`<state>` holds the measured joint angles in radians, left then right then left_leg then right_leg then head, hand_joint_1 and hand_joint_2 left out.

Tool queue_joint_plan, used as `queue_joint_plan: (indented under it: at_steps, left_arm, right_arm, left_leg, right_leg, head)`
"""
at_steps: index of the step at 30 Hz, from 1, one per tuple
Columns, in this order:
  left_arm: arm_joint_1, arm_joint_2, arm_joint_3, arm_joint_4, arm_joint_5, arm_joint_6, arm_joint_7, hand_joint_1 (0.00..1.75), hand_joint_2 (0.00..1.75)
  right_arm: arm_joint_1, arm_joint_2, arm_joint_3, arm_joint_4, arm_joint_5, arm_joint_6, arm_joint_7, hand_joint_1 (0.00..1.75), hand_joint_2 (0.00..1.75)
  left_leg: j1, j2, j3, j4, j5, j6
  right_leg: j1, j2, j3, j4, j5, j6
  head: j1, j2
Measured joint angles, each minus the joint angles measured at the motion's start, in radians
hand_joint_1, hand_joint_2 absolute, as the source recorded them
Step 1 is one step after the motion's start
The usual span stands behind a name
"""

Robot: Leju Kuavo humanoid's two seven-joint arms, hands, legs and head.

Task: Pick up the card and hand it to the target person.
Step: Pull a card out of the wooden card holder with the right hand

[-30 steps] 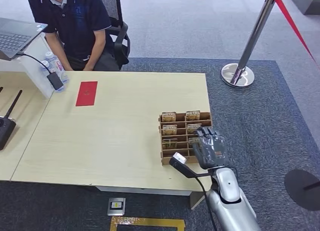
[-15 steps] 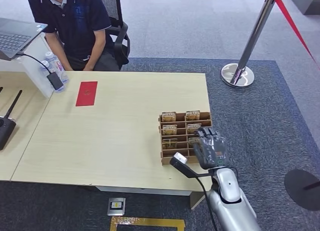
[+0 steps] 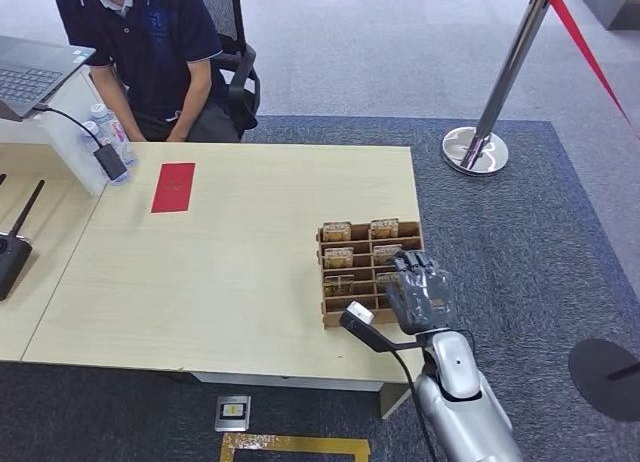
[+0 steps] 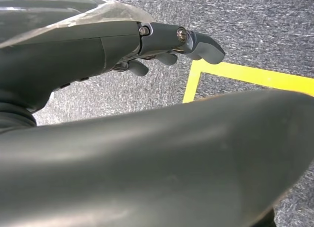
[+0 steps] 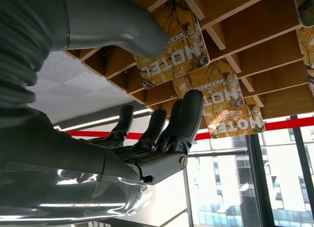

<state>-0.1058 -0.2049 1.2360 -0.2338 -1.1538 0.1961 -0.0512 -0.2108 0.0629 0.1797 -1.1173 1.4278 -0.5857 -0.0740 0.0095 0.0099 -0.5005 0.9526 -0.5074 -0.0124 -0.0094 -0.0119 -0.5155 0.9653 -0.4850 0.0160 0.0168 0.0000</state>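
- The right hand (image 3: 420, 292) is over the near right corner of the wooden card rack (image 3: 332, 314), which stands on the pale table (image 3: 226, 272) near its right edge.
- In the right wrist view its fingers (image 5: 185, 119) are stretched out side by side, only a little bent, and the thumb (image 5: 122, 25) stands well apart from them; nothing is held between them.
- The fingertips reach to the cards (image 5: 174, 50) marked "HOTEL" that stand in the slots, and one tip is just at the edge of a card; I cannot tell if it touches.
- In the head view the hand covers the right column of slots, and more cards show in the rows beyond it.
- The left hand (image 4: 167, 42) hangs low above grey carpet, with fingers nearly straight and holding nothing.
- A person in a dark shirt (image 3: 155, 52) sits at the far left corner of the table, well apart from the rack.
- A red envelope (image 3: 173, 187) lies flat on the table in front of that person.
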Motion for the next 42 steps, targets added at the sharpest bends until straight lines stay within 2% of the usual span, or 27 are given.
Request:
queue_joint_plan:
  at_steps: [12, 22, 42]
  left_arm:
    - [0.0, 0.0, 0.0, 0.0, 0.005, 0.003, 0.004, 0.0, 0.0]
    - [0.001, 0.0, 0.0, 0.0, 0.002, -0.005, 0.004, 0.0, 0.0]
    - [0.001, 0.007, -0.006, 0.0, -0.013, -0.012, 0.005, 0.0, 0.0]
  right_arm:
    - [0.008, -0.009, 0.001, -0.02, 0.033, 0.042, 0.015, 0.79, 1.75]
    - [0.046, -0.052, 0.004, -0.1, 0.05, 0.112, 0.033, 0.72, 1.75]
    - [0.072, -0.111, 0.053, -0.173, 0.058, 0.174, 0.036, 0.75, 1.75]
  left_leg:
    - [0.0, 0.0, 0.0, 0.0, 0.0, 0.0]
    - [0.0, 0.0, 0.0, 0.0, 0.0, 0.0]
    - [0.0, 0.0, 0.0, 0.0, 0.0, 0.0]
  right_leg:
    - [0.0, 0.0, 0.0, 0.0, 0.0, 0.0]
    - [0.0, 0.0, 0.0, 0.0, 0.0, 0.0]
    - [0.0, 0.0, 0.0, 0.0, 0.0, 0.0]
  head:
    - [0.0, 0.0]
    - [0.0, 0.0]
    - [0.0, 0.0]
